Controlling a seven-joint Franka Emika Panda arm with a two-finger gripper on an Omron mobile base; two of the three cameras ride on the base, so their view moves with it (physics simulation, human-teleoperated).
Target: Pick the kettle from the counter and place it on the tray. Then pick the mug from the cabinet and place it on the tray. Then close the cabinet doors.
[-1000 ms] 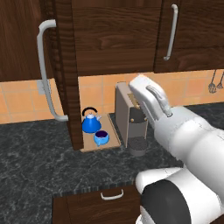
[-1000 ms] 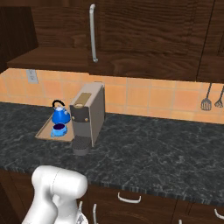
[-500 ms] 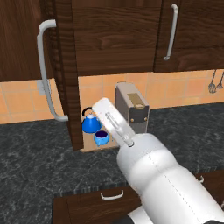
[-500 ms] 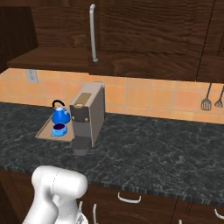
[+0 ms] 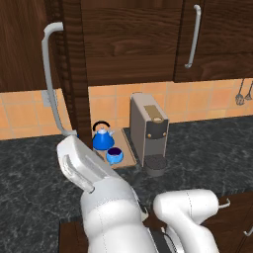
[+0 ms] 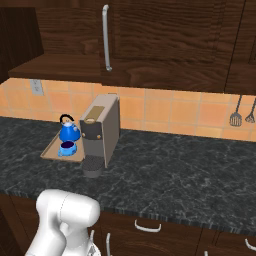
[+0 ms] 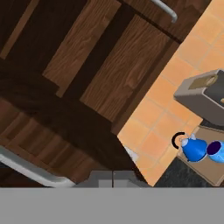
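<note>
The blue kettle (image 5: 103, 139) and the blue mug (image 5: 114, 156) both sit on the tan tray (image 5: 129, 161), on the dark counter (image 5: 29, 168) left of the coffee machine. The right base view shows the kettle (image 6: 69, 133), mug (image 6: 66, 148) and tray (image 6: 49, 153) as well. One cabinet door (image 5: 74, 74) stands open, seen edge-on, with its curved handle (image 5: 49, 79). My white arm (image 5: 81, 168) reaches up toward that handle's lower end. In the hand view my gripper (image 7: 113, 178) is shut and empty, close to the handle (image 7: 30, 170), with the kettle (image 7: 192, 148) off to one side.
A grey coffee machine (image 5: 148, 132) stands right of the tray, close against it. A closed cupboard door with a bar handle (image 5: 192, 37) hangs above it. Utensils (image 6: 237, 112) hang on the tiled wall at the right. Drawer fronts (image 6: 147, 227) line the counter's front.
My arm has swung left, from in front of the coffee machine over to the open door's handle. Kettle, mug and tray have not moved.
</note>
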